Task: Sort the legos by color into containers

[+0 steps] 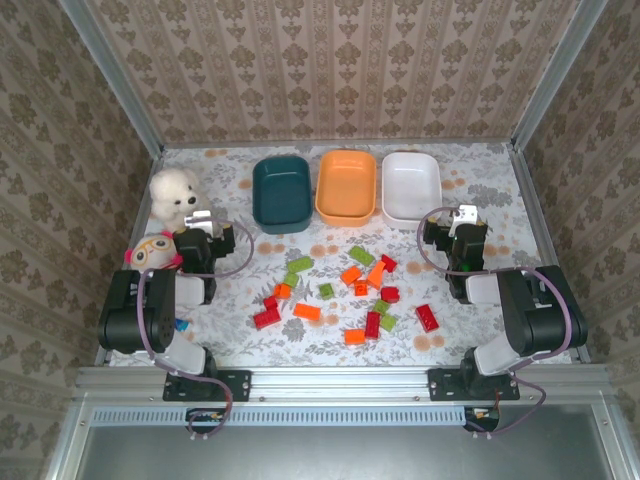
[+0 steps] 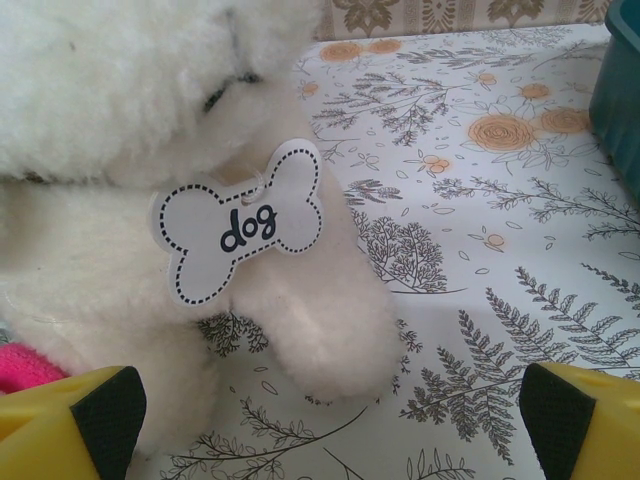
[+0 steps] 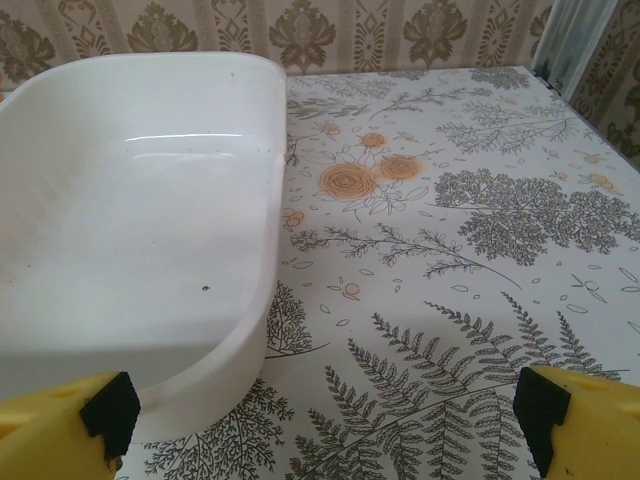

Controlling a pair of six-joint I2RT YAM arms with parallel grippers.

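Red, orange and light green legos (image 1: 350, 295) lie scattered on the floral table in front of the two arms. At the back stand three containers in a row: dark teal (image 1: 281, 192), orange (image 1: 346, 186) and white (image 1: 410, 186). My left gripper (image 1: 205, 225) is open at the left, facing a white plush dog; between its yellow fingers (image 2: 330, 420) there is only the dog's paw and bare table. The teal tub's side (image 2: 622, 90) is at that view's right edge. My right gripper (image 1: 460, 222) is open beside the white tub's wall (image 3: 265, 200), with nothing between its fingers (image 3: 325, 415).
The white plush dog (image 1: 175, 195) with a bone-shaped "dog" tag (image 2: 240, 232) sits at the back left. A pink-and-grey plush (image 1: 152, 252) is just in front of it. A small blue item (image 1: 181, 324) lies by the left arm. Patterned walls close in three sides.
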